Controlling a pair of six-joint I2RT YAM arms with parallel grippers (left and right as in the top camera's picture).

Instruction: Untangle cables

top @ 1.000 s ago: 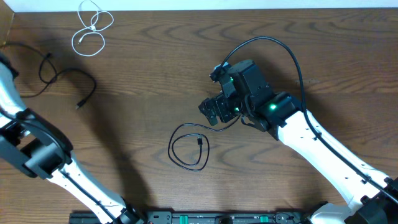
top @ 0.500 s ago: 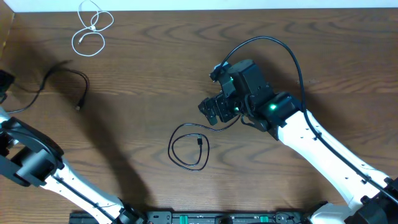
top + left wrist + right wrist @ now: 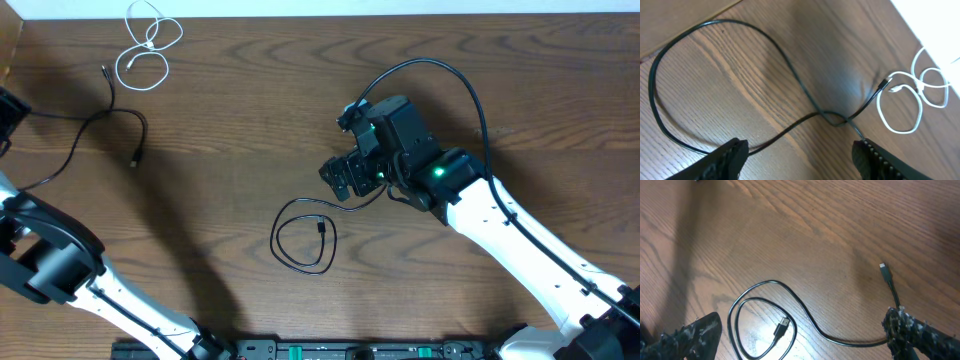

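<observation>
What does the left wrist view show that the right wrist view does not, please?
Only the left wrist view shows the white cable and the sprawling black cable, which crosses over itself near one plug. Only the right wrist view shows the coiled black cable, with one plug inside its loop. Both show the wooden table and an open gripper at the bottom edge: the left gripper in one, the right gripper in the other.

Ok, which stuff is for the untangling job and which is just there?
For the job: white cable, long black cable, short coiled black cable.
Just there: thick black cable on the right arm, wooden table.
</observation>
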